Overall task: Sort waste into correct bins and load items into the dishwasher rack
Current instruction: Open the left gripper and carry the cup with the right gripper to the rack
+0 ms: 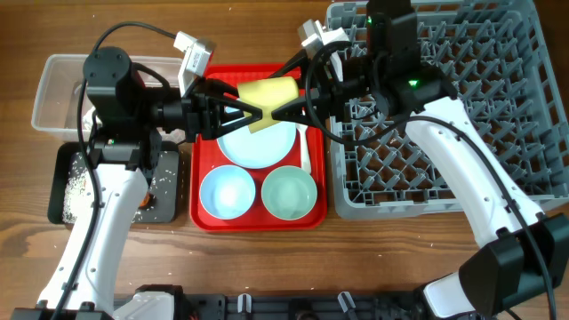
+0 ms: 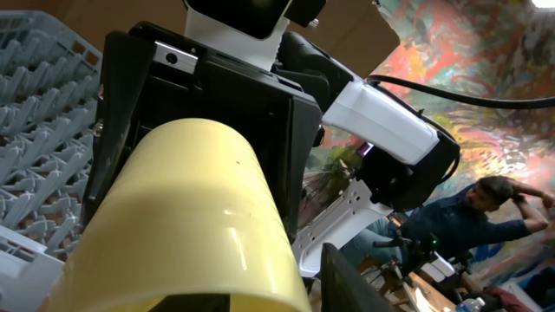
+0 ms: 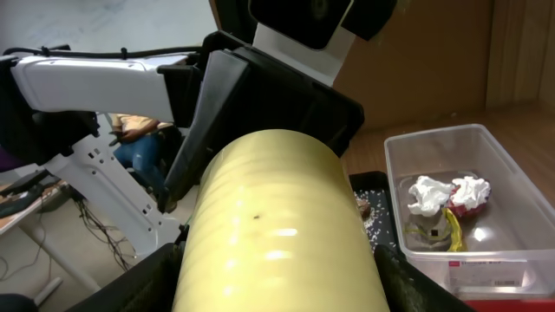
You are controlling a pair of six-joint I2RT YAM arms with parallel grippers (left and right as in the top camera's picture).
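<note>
Yellow cup (image 1: 269, 96), smooth glossy plastic and cylindrical, hangs over the 12 o'clock end of the flat red tray (image 1: 204, 116), above the pale blue plate (image 1: 258, 147). The right gripper (image 1: 292, 105) clamps its barrel from 3 o'clock, dark fingers (image 3: 147, 277) on either side. The left gripper (image 1: 238, 111) meets it from 9 o'clock; those jaws do not grip it. The left wrist view shows the cup's open rim. The grey pegged rack (image 1: 498, 107) lies at 3 o'clock.
</note>
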